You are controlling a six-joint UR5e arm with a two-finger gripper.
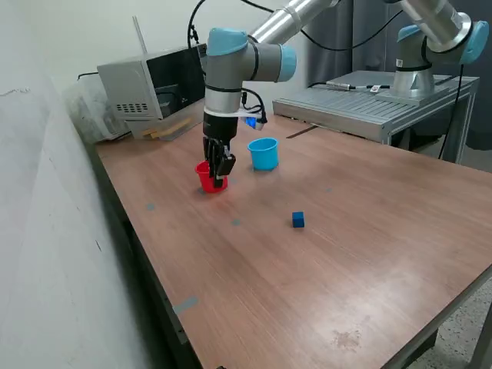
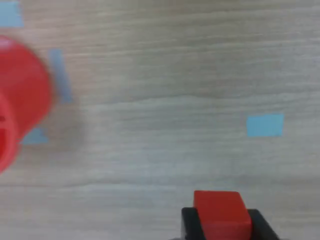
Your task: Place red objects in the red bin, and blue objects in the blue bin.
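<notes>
My gripper (image 1: 219,178) hangs right in front of the red bin (image 1: 205,178), a small red cup, in the exterior view. It is shut on a small red cube (image 2: 221,214), which the wrist view shows between the black fingertips (image 2: 260,222). The red bin (image 2: 20,102) shows blurred at the edge of the wrist view. The light blue bin (image 1: 263,153) stands just to the exterior view's right of the red one. One dark blue cube (image 1: 298,220) lies on the table nearer the front. The other red and blue cubes are not visible.
A grey microwave-like box (image 1: 150,86) stands at the table's back corner. A metal platform (image 1: 369,100) with a second arm (image 1: 430,38) is at the back right. Blue tape patches (image 2: 264,125) mark the wooden tabletop (image 1: 346,254).
</notes>
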